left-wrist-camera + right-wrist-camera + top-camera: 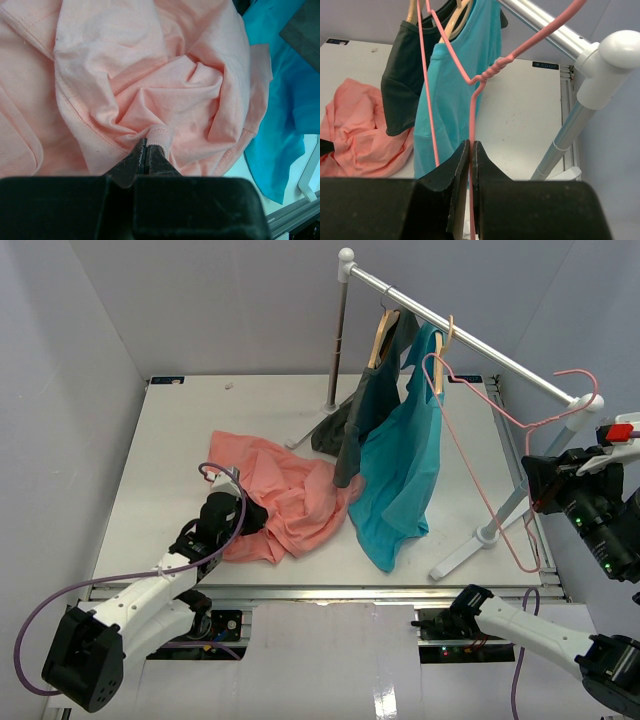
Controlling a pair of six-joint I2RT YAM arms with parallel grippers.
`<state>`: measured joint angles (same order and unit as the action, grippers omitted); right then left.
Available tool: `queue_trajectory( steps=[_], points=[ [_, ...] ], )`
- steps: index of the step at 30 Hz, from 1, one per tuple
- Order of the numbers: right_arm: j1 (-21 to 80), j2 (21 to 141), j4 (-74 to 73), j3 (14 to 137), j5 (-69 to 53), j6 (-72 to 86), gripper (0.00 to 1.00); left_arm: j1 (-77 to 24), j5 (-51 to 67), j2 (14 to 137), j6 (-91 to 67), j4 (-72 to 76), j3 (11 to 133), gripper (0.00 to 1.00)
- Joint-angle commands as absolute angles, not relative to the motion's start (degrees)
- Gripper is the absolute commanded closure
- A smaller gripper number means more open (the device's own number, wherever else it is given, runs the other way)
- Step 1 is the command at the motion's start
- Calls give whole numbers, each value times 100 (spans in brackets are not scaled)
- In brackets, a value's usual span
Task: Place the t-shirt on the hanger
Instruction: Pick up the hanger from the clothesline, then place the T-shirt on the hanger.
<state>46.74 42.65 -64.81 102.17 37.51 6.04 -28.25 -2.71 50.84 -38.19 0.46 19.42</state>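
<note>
My left gripper [150, 148] is pinched tight on a fold of the salmon t-shirt [150, 75], which lies crumpled on the table [170, 450]. My right gripper [470, 148] clamps the pale-pink hanger [471, 117] by its wire, with the hook up near the rail's white end cap [615, 60]. Beyond hang the teal shirt [455, 95] and the dark grey shirt [400, 95].

The table [170, 450] lies bare along its left edge and far left corner, open from above. The rack [465, 338] slants from mid far edge to the right edge, its foot [462, 552] jutting toward the near right corner. The grey shirt [362, 410] and teal shirt [400, 475] hang mid-table like a curtain, the t-shirt [285, 495] heaped just left. The hanger [496, 67] crosses the gap between teal shirt and right post.
</note>
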Motion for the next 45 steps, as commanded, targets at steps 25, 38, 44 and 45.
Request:
queue_trajectory(
  steps=[25,38,44,45],
  points=[
    [4727,5120,-2423,6354,1206,269,92,-2028,613,6631,-3602,-1746,5324,100],
    [5892,4875,-2527,5821,1816,449,92,-1868,442,7204,-3491,-1916,5676,100],
    [6316,5071,-2457,5722,2197,578,92,-1867,488,7166,-3484,-1930,5670,100],
    [6361,5138,-2405,5704,2246,586,92,-1870,503,7140,-3488,-1926,5651,100]
  ],
)
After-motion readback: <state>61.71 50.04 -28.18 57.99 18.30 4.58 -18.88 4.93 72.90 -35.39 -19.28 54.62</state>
